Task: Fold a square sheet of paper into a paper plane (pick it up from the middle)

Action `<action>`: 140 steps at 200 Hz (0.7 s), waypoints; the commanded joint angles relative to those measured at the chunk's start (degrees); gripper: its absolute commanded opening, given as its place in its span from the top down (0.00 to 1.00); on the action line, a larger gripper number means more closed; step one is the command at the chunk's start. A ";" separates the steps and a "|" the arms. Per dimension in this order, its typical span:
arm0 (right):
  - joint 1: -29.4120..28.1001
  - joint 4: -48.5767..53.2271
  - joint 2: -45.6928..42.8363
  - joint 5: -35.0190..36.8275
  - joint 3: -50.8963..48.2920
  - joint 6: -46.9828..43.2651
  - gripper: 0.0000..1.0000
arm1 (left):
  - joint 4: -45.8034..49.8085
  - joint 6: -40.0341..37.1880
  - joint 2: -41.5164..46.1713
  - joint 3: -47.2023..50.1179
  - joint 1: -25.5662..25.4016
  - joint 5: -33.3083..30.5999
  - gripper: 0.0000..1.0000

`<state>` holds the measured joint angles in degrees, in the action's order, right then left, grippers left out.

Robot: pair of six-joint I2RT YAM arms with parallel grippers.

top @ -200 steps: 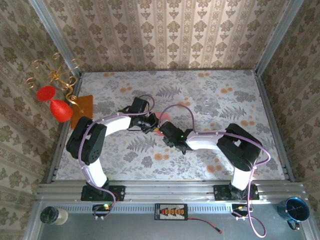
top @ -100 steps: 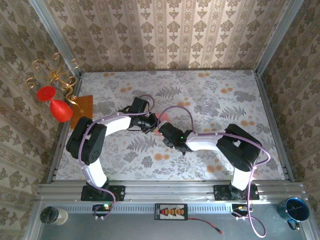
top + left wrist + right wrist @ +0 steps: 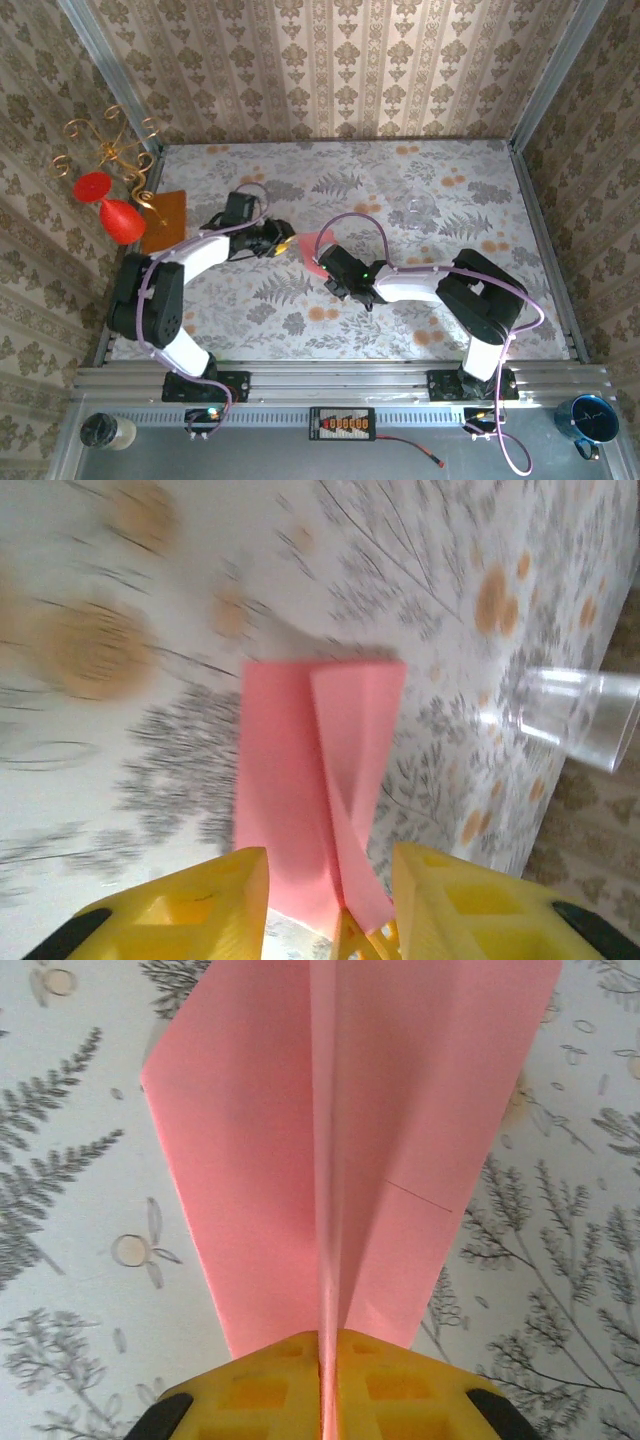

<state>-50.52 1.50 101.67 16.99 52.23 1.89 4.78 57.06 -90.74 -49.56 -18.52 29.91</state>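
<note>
Withdrawn leftward, left end effector (image 3: 330, 872) stands spread; right end effector (image 3: 325, 1358) pinches the paper plane (image 3: 345, 1130), clear cup (image 3: 565, 718) beyond.

A robot test cell dressed as a home is shown: a left arm (image 3: 200, 250) and a right arm (image 3: 412, 286) are bolted to an aluminium rail (image 3: 340, 383) at a floral surface (image 3: 480, 200), which is enclosed by wallpapered panels (image 3: 330, 70) and metal posts (image 3: 110, 78).
</note>
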 commanded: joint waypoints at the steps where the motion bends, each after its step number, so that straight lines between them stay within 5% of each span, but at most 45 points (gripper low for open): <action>1: 0.14 1.18 -1.26 -6.10 -0.24 2.18 0.88 | -2.33 1.65 3.54 4.27 1.55 -1.53 0.61; 140: 7.80 5.57 2.82 -29.78 2.82 12.46 0.87 | -19.10 7.60 7.68 17.74 -6.44 -5.44 0.63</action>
<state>-44.25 4.78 102.94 -5.23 54.39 10.85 -7.77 62.48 -82.96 -33.21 -22.94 25.63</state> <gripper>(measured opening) 0.125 0.376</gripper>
